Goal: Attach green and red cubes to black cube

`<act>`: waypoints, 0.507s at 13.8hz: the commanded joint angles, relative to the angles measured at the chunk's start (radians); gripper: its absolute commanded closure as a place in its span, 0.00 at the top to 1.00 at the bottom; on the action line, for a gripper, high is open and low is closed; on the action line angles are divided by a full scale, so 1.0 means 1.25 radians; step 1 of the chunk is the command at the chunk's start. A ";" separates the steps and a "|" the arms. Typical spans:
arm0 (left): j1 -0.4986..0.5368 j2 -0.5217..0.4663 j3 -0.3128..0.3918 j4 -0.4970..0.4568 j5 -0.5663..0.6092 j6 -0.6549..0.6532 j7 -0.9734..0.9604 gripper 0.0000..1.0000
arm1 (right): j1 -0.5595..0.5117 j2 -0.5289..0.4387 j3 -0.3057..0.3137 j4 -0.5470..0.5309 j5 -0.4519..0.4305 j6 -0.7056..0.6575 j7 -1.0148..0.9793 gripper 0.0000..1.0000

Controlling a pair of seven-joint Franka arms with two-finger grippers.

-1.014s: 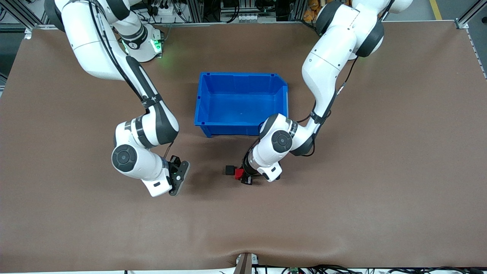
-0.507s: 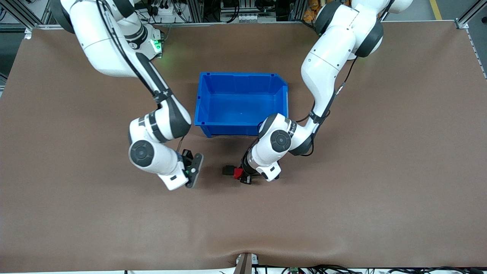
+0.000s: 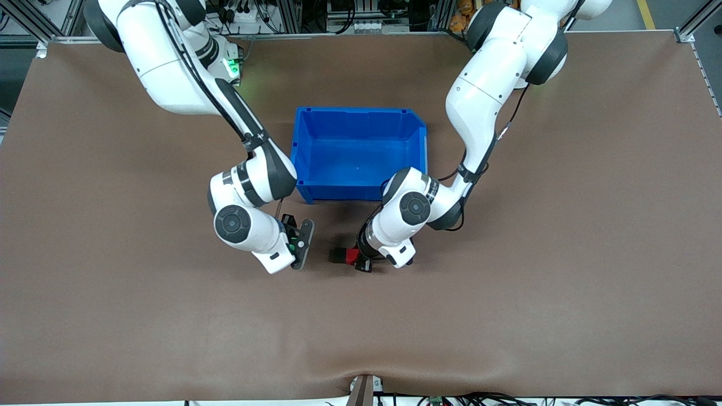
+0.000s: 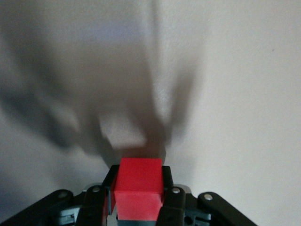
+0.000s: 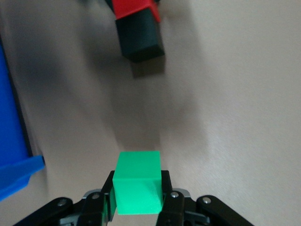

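Note:
My left gripper (image 3: 357,260) is shut on the red cube (image 3: 352,257), low over the table in front of the blue bin. The black cube (image 3: 337,255) sits against the red cube's face toward the right arm's end. In the left wrist view the red cube (image 4: 138,186) fills the jaws and hides the black cube. My right gripper (image 3: 294,247) is shut on the green cube (image 3: 291,246), a short gap from the black cube. In the right wrist view the green cube (image 5: 138,181) is between the fingers, with the black cube (image 5: 141,40) and red cube (image 5: 131,8) ahead of it.
The blue bin (image 3: 361,115) stands in mid-table, farther from the front camera than both grippers, and its corner shows in the right wrist view (image 5: 11,141). Brown table surface lies all around.
My right arm has carried the green cube toward the left arm's end, closing most of the gap to the black cube. My left gripper with the red and black cubes has barely shifted.

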 commanded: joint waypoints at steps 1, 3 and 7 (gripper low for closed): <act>0.004 0.017 0.012 0.025 -0.013 -0.002 0.033 0.62 | 0.012 0.014 -0.004 0.006 0.004 0.008 0.024 0.00; 0.004 0.012 0.012 0.025 -0.007 -0.021 0.070 0.95 | 0.023 0.024 -0.007 0.017 -0.004 0.011 0.092 0.00; 0.024 -0.024 0.016 0.024 -0.003 -0.106 0.109 1.00 | 0.057 0.063 -0.011 0.092 -0.090 0.013 0.171 0.00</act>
